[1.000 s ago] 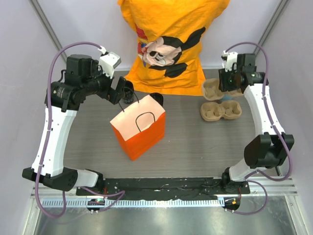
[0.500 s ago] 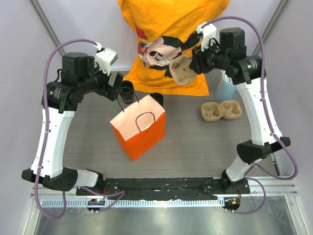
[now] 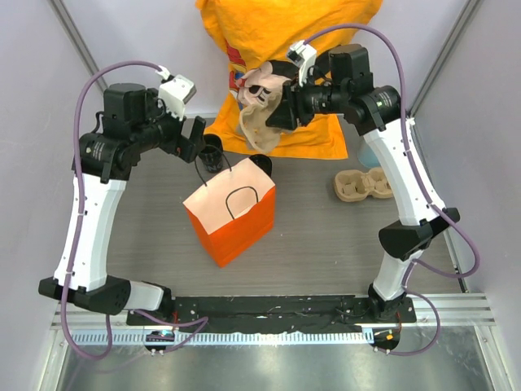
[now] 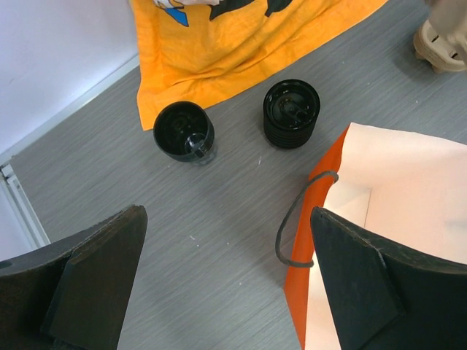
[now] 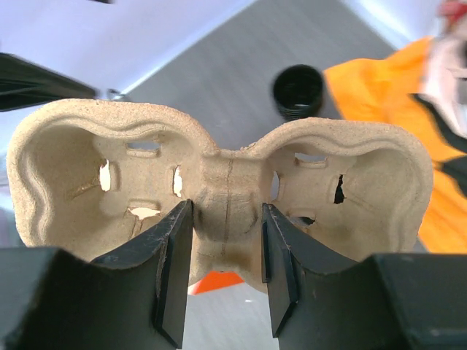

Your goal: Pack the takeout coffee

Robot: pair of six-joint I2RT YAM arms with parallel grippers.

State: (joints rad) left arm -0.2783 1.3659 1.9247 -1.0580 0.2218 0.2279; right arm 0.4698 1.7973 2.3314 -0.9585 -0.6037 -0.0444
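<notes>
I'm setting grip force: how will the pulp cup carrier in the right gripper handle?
Likely light and fairly stiff: the pulp cup carrier holds its shape, pinched only at its centre ridge by the right gripper. Thin moulded walls with ragged slots suggest it would crush under hard squeezing.

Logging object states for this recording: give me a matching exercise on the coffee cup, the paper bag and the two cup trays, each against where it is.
1. coffee cup
2. paper bag
3. raised cup tray
4. other cup tray

A. clamped in the right jaws
B. standing open on the table
C. lying at the right side
D. upright beside the orange cloth

Pairs: 1-D, 2-B, 3-A, 4-C
</notes>
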